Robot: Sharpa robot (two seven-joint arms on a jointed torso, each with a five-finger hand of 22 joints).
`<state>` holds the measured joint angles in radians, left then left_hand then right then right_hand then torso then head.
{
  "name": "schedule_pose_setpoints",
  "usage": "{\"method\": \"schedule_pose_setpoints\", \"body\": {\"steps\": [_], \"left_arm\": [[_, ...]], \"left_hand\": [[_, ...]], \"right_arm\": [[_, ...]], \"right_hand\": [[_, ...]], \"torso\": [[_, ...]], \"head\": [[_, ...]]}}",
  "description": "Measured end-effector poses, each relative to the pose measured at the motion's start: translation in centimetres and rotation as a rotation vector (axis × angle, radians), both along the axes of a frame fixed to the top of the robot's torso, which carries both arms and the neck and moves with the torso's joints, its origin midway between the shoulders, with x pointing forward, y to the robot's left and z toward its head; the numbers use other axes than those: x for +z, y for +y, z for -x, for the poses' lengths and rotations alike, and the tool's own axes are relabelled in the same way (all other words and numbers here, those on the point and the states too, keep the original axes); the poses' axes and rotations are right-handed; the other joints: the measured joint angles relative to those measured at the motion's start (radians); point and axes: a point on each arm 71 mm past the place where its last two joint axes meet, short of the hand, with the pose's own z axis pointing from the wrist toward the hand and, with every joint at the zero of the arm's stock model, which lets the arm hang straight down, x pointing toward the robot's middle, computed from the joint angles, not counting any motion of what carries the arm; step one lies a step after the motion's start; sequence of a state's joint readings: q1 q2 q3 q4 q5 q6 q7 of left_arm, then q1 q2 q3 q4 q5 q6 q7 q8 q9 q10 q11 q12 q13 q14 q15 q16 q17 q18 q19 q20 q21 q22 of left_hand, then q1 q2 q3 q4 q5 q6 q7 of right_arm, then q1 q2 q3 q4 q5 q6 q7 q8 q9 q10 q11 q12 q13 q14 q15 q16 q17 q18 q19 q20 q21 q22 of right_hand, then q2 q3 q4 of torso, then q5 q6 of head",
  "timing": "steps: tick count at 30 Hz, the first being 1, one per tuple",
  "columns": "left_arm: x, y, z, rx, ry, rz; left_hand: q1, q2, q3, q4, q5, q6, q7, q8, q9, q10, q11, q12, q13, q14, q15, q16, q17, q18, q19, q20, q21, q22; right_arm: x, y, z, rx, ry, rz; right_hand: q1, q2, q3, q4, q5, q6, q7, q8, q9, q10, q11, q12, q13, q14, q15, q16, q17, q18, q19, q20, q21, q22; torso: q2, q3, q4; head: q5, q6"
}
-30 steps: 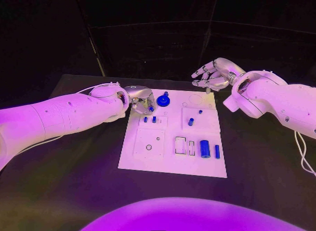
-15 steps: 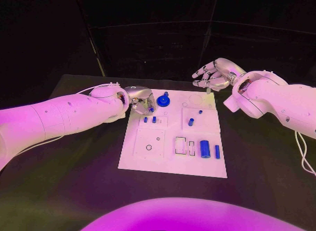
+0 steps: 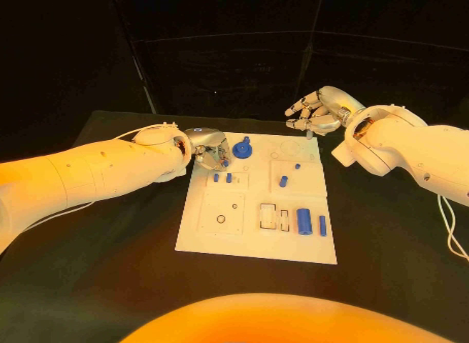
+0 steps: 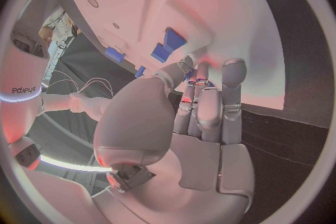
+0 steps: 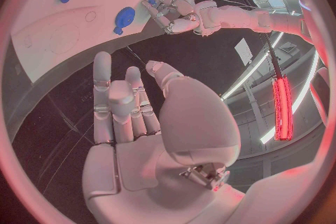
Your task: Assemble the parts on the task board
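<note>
Your white rectangular task board [image 3: 257,236] lies flat in the middle of the black table [image 3: 111,271], its long side running away from you. At its far end, a round blue knob-shaped part [image 3: 242,149] stands on the board's far-left corner, just beside your left hand [image 3: 206,148].

That left hand sits over the board's far-left edge with its fingers curled inward toward the knob. From the left wrist view, the fingers [image 4: 210,106] lie close together over the white surface, but you cannot tell whether they are pinching anything; a small blue piece seems to sit at the fingertips, too hidden to confirm.

Just nearer you than that hand, two short blue pegs [image 3: 222,177] stand side by side in a narrow rectangular panel. To their right, a square panel holds a short blue cylinder [image 3: 283,181] and a tiny blue pin [image 3: 297,166]. In the near-right section, a larger blue cylinder [image 3: 304,220] sits on the open board surface, with a slim blue bar [image 3: 322,225] just beside it. Empty dark-outlined slots [image 3: 267,216] sit to their left.

Your right hand [image 3: 315,111] hovers off the board's far-right corner, fingers spread apart and holding nothing.
</note>
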<state>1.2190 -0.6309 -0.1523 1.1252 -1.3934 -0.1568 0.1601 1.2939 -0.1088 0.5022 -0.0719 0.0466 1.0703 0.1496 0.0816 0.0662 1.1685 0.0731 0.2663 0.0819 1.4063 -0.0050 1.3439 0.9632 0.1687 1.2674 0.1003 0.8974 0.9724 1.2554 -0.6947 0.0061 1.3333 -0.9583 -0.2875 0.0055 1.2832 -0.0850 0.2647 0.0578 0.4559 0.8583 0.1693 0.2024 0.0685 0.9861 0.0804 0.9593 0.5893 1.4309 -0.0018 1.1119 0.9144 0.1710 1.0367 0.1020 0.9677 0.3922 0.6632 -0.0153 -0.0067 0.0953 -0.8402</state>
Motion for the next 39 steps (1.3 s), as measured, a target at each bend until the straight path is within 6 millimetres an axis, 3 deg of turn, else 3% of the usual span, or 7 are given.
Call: {"method": "schedule_pose_setpoints", "body": {"steps": [5, 18, 39], "left_arm": [[-0.01, 0.01, -0.01, 0.001, 0.000, 0.000], [-0.02, 0.03, -0.02, 0.002, 0.001, 0.001], [-0.03, 0.03, -0.03, 0.002, 0.000, 0.001]], "left_hand": [[0.000, 0.000, -0.006, 0.000, 0.000, -0.007, -0.004, -0.015, -0.001, 0.000, 0.000, 0.000, 0.002, 0.000, 0.000, 0.000, 0.000, 0.000, 0.000, 0.000, 0.000, -0.001], [0.000, 0.000, -0.009, 0.000, 0.000, -0.030, 0.000, -0.015, -0.002, 0.000, 0.000, 0.000, 0.003, 0.000, 0.000, 0.000, -0.005, 0.000, 0.000, 0.000, -0.001, -0.003], [-0.014, -0.022, -0.026, 0.008, 0.000, -0.049, -0.001, -0.015, -0.002, -0.004, 0.004, 0.000, 0.005, -0.004, 0.004, 0.000, -0.021, 0.001, -0.007, 0.000, -0.030, -0.023]], "right_arm": [[0.00, 0.00, 0.00, 0.000, 0.000, 0.000], [0.01, -0.02, 0.00, -0.001, 0.000, 0.000], [0.01, -0.04, -0.01, -0.001, -0.001, 0.000]], "right_hand": [[0.000, 0.000, 0.000, 0.000, 0.000, 0.000, 0.000, 0.000, 0.000, 0.000, 0.000, 0.000, 0.000, 0.000, 0.000, 0.000, 0.000, 0.000, 0.000, 0.000, 0.000, 0.000], [0.000, 0.000, 0.000, 0.000, 0.000, 0.000, 0.000, 0.000, 0.000, 0.000, 0.000, 0.000, 0.000, 0.000, 0.000, 0.000, 0.000, 0.000, 0.000, 0.000, 0.000, 0.000], [0.000, 0.000, 0.000, 0.000, 0.000, 0.000, 0.000, 0.000, 0.000, 0.000, 0.000, 0.000, 0.000, 0.000, 0.000, 0.000, 0.000, 0.000, 0.000, 0.000, 0.000, 0.000]], "torso": [[0.000, 0.0000, -0.0002], [0.000, -0.0002, -0.0003], [0.000, 0.0000, -0.0002]], "head": [[0.000, 0.000], [-0.001, -0.001], [-0.001, -0.002]]}}
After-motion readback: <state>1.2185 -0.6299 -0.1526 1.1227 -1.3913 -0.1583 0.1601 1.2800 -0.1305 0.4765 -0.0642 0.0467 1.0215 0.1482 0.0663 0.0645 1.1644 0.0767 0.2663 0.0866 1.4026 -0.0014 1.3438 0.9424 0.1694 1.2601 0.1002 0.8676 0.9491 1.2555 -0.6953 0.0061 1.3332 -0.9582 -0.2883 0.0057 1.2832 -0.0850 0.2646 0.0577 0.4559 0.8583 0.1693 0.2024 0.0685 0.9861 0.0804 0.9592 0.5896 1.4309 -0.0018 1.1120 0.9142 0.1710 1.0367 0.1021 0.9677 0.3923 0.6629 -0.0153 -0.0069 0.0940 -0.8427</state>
